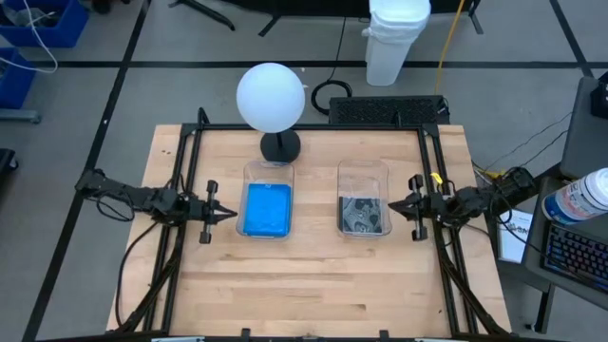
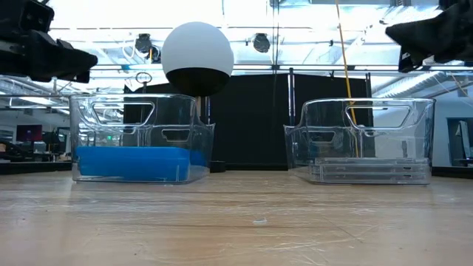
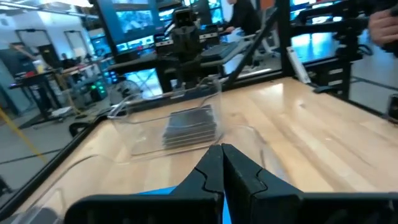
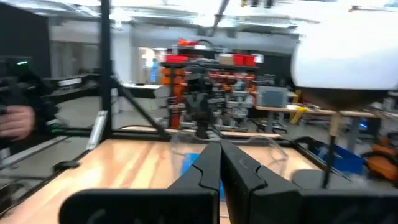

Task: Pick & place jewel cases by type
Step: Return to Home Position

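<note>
Clenched left pincer (image 1: 233,215) hovers just beside the left tub (image 1: 269,174) of blue cases (image 1: 267,209). Clenched right pincer (image 1: 392,206) hovers beside the right tub (image 1: 364,179) of grey cases (image 1: 364,215). Wooden tabletop (image 1: 313,285) lies between.

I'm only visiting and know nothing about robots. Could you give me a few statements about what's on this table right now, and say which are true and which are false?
1. The blue jewel cases lie in the left tub. True.
2. The right tub is empty. False: it holds a stack of clear and black cases.
3. The left gripper holds a blue case. False: it is shut on nothing, outside the left tub.
4. The right gripper is shut and holds nothing. True.
</note>
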You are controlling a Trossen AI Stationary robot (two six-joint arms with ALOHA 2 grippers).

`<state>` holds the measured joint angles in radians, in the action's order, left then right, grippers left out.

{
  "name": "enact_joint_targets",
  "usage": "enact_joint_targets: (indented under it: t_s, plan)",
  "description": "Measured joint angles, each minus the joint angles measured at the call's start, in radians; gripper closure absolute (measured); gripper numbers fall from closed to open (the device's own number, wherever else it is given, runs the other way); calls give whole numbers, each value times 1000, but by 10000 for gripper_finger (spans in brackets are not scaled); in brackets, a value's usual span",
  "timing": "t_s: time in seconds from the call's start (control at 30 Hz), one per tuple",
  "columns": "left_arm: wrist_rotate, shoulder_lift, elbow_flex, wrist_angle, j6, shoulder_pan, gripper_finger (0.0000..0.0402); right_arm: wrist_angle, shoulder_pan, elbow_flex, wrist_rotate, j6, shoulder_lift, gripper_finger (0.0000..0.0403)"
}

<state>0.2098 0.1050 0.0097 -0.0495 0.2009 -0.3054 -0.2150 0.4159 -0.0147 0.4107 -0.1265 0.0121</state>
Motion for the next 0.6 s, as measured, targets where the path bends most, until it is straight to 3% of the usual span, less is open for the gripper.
enact_joint_targets:
  t_s: [0.17,0.4,0.6]
  plan:
    - [-19,0,1,14,-24,52,397,24,-77,0,1,36,1,403]
    - [-37,32,1,17,-46,65,397,41,-101,0,5,28,1,403]
    - [-30,78,1,16,-39,65,365,43,-101,0,5,-12,1,403]
